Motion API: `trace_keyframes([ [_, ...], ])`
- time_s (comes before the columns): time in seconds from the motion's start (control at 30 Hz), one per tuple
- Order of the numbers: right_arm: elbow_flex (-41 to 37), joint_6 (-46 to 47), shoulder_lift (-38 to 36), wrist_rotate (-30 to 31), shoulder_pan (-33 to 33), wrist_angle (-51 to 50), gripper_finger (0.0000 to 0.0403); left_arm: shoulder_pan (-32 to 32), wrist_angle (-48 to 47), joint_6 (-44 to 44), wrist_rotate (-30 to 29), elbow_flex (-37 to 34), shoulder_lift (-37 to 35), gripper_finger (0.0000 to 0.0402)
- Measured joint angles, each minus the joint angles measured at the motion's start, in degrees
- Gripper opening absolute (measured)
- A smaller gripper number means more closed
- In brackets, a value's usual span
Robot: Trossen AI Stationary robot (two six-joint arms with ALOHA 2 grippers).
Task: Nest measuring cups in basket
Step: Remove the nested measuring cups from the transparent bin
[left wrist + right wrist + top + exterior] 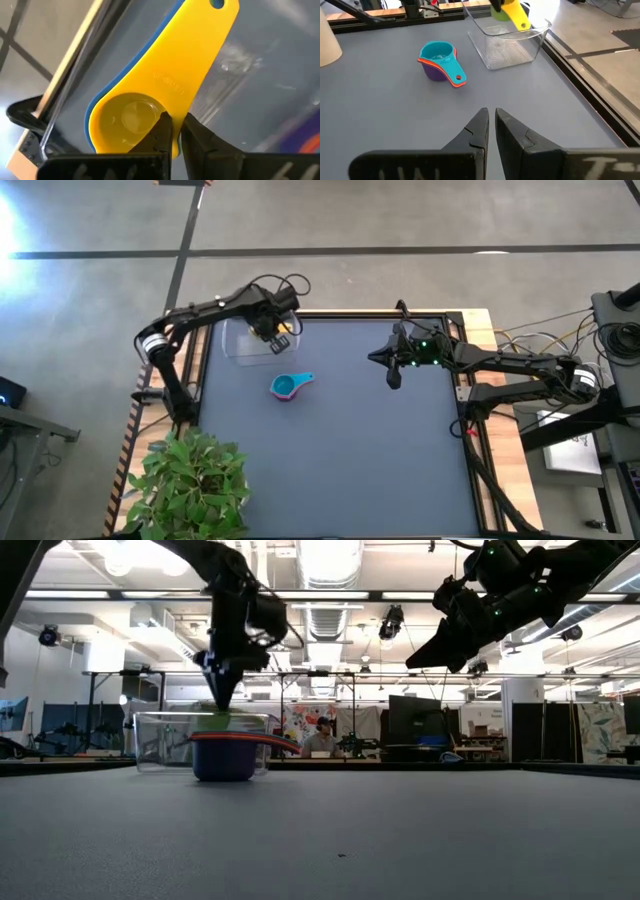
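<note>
High view: left pincer is over the basket at the table's far left corner, with yellow showing at its tip. A nested stack with a teal cup on top sits on the table just beside the basket, outside it. Right pincer hangs over the far middle of the table, idle.

Low view: left pincer points down into the basket. The stack stands in front of it, blue-purple body with a red rim.

Left wrist view: pincer is clamped on the rim of the yellow cup, where bowl meets handle. A blue cup lies under the yellow, nested. Clear basket wall behind.

Right wrist view: right pincer is closed, holding nothing, above bare table. Teal-topped stack is apart from the basket; the yellow cup hangs over the basket.

Step, as I judge it: lifting the yellow/blue pair out of the basket. Next: carry the pair to the teal stack, lower it there and let go. Risk: the pair splitting on release.
</note>
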Motion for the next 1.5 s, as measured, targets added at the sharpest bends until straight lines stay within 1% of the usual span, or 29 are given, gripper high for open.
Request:
trace_keyframes([
  [0.17,0.0,-0.09,0.0,0.01,0.0,0.02,0.0022,-3.67,-1.81,-2.44,0.71,1.21,-2.77,0.0002],
  [0.43,0.0,-0.22,0.0,0.03,-0.02,0.11,0.0022,-12.2,-2.82,-12.43,3.99,1.54,-7.25,0.0002],
  [0.57,0.0,-0.22,0.0,0.03,-0.04,0.11,0.0022,-17.62,-2.67,-17.8,5.22,1.54,-7.27,0.0002],
  [0.77,0.0,-0.22,-0.01,0.03,-0.04,0.1,0.0022,-25.63,-1.65,-26.19,5.56,1.54,-5.85,0.0002],
  [0.93,0.0,-0.22,0.0,0.03,-0.04,0.11,0.0022,-30.63,2.89,-30.76,5.57,1.54,-4.32,0.0002],
  [1.03,0.0,-0.22,0.0,0.03,-0.04,0.11,0.0022,-31.78,3.23,-32.75,4.29,1.51,-3.07,0.0002],
  [1.27,0.0,0.2,0.0,0.02,-0.02,0.0,0.0022,-31.52,2.97,-34.57,1.79,0.92,0.22,0.0002],
  [1.5,0.0,0.68,-0.02,-0.01,0.0,0.0,0.0022,-31.47,3.6,-35.63,0.45,-1.37,0.26,0.0002],
])
